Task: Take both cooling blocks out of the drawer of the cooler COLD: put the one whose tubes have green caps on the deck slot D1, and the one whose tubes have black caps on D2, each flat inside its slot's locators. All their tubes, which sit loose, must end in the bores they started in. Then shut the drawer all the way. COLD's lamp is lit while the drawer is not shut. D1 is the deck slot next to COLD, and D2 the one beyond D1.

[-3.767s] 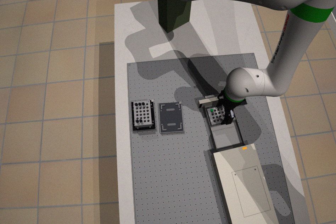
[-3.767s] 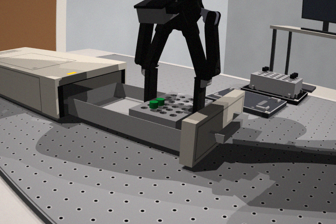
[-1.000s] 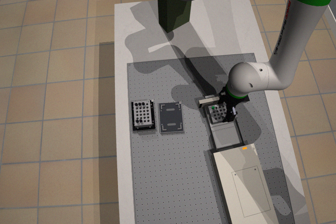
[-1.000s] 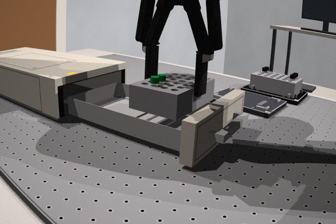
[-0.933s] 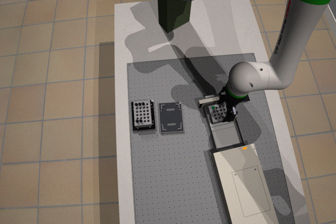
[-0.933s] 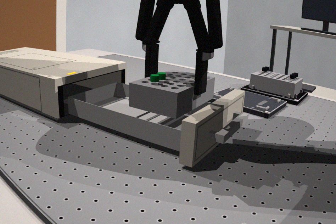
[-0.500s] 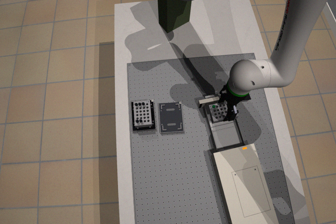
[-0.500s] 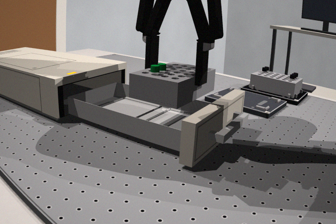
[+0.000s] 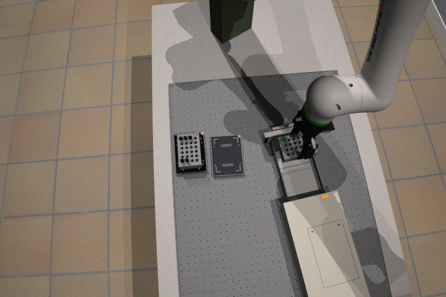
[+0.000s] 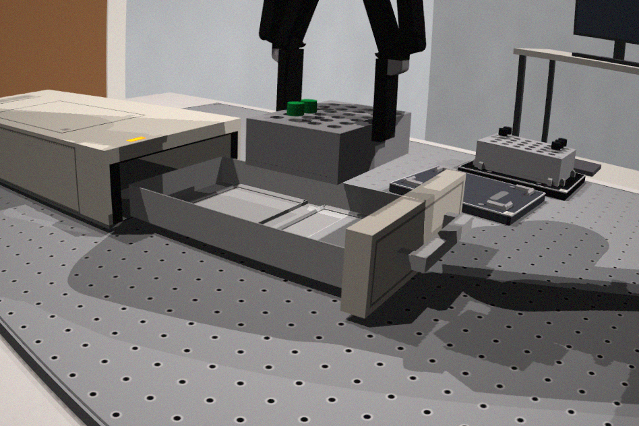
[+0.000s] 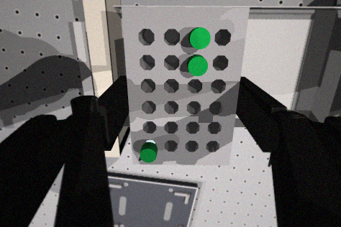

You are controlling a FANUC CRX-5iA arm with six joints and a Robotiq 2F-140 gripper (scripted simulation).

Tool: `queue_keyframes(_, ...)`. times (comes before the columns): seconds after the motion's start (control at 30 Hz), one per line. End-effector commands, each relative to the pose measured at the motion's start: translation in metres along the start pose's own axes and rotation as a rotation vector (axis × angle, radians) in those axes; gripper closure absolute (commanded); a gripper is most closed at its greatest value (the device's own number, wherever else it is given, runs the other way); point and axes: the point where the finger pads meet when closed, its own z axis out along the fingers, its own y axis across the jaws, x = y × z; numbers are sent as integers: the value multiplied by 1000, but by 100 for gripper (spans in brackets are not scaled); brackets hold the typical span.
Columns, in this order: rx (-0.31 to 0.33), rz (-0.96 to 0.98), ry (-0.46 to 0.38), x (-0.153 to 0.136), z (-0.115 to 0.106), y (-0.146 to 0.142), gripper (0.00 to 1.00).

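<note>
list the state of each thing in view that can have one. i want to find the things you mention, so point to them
gripper (image 9: 302, 144) (image 10: 336, 96) (image 11: 182, 91): shut on the green-capped block
green-capped block (image 9: 290, 147) (image 10: 294, 149) (image 11: 183, 97): lifted above the drawer, looks level, three capped tubes in its bores
drawer (image 9: 282, 175) (image 10: 242, 224): open, no block in it
lamp (image 9: 324, 196) (image 10: 136, 139): lit
black-capped block (image 9: 188, 153) (image 10: 522, 158): seated on D2, tubes in bores
D1 (image 9: 226, 156) (image 10: 472, 200) (image 11: 145, 208): vacant
D2 (image 9: 205, 167) (image 10: 567, 193): occupied
monitor (image 10: 604, 10): screen dark

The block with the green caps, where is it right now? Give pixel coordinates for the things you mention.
In the exterior view, the green-capped cooling block (image 9: 291, 147) (image 10: 294, 149) (image 11: 183, 97) hangs between the gripper's (image 9: 306, 144) (image 10: 336, 118) (image 11: 183, 115) fingers, above the open drawer (image 9: 300, 180) (image 10: 242, 227) (image 11: 277, 54).
</note>
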Motion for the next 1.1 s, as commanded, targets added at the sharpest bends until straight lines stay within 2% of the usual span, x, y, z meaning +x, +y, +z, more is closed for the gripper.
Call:
queue_keyframes(0.0, -1, 0, 0, 0, -4, 1, 90)
queue_keyframes(0.77, -1, 0, 0, 0, -32, 1, 90)
queue_keyframes(1.07, -1, 0, 0, 0, -36, 1, 90)
